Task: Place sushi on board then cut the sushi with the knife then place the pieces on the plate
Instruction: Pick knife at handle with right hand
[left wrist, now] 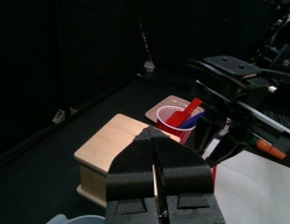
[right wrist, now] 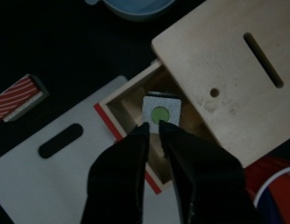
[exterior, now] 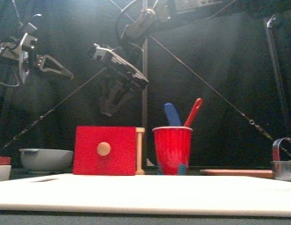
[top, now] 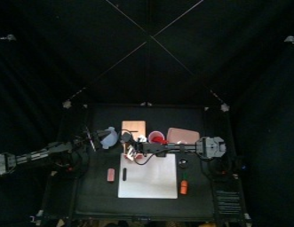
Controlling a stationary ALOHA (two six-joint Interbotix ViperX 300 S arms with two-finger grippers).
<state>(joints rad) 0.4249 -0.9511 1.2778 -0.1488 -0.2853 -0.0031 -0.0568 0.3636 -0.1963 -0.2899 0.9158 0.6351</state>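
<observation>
Right tool (right wrist: 157, 129), narrowly parted, over upright sushi roll (right wrist: 162, 111), green-centred end upward, in drawer (right wrist: 110, 122).

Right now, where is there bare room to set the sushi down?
The white board is bare, bordered by the red toy and the orange toy. Crowded behind it: bowl, wooden box, red cup, pink tray.
</observation>
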